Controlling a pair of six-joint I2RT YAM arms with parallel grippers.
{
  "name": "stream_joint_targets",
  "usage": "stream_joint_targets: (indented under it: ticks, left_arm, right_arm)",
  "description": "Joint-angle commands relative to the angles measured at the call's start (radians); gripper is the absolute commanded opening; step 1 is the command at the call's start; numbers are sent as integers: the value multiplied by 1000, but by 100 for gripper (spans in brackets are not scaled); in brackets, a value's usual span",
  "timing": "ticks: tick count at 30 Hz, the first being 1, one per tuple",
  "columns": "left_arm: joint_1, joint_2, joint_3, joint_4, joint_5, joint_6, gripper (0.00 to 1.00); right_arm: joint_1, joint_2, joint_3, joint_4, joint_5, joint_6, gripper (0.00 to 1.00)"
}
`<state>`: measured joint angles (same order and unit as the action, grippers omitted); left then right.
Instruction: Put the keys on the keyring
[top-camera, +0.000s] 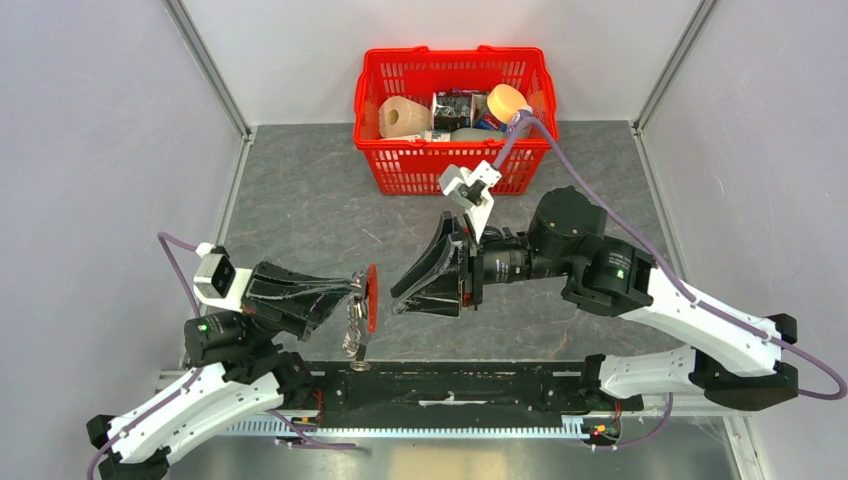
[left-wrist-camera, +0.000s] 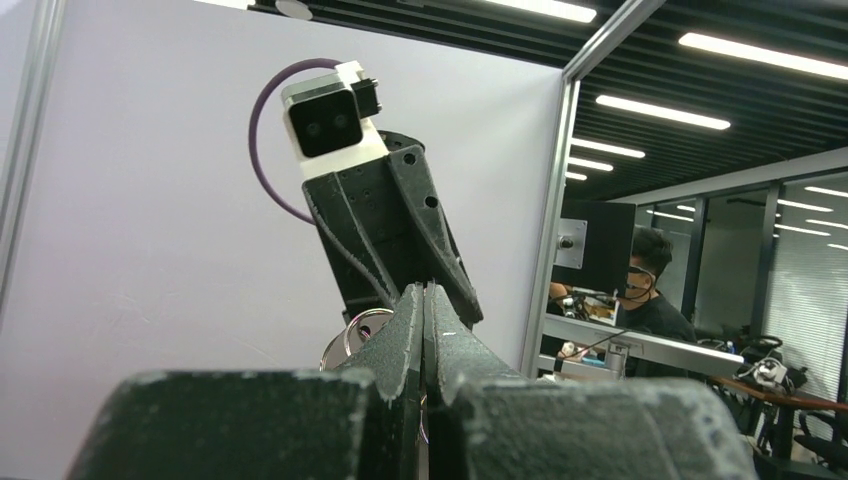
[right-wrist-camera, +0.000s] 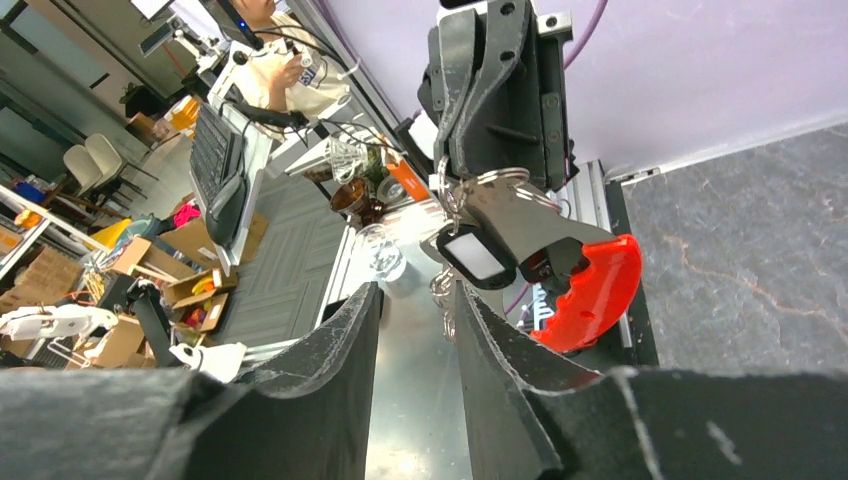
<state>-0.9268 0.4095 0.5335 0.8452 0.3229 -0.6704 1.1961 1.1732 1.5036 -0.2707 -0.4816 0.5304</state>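
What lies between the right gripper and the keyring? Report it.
Nothing: the top view shows only a narrow bare gap between the right gripper and the keyring.

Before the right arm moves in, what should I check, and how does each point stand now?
1. The left gripper is shut on the keyring: ok.
2. The right gripper is open: ok.
3. A key sits in the right gripper: not ok, nothing shows between its fingers.
4. The keyring hangs in front of the right gripper, apart from it: ok.
5. Where the key lies: cannot tell.
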Motion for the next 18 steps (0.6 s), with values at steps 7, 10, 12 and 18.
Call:
stream_joint_targets:
  ticks: [7,10,12,18]
  left_arm:
    - [2,6,-23,101,-95,-53,2]
    - [2,13,-24,107,-100,-57,2]
    - [2,12,-32,113,-105,-57,2]
    - [2,7,-31,110,-105,-60,2]
  right_arm:
    - [6,49,66,71,29,-15,45]
    - [6,64,75,88,30,-20,46]
    - [6,77,85,96,26,-23,47]
    - [6,92,90,116,32,-35,47]
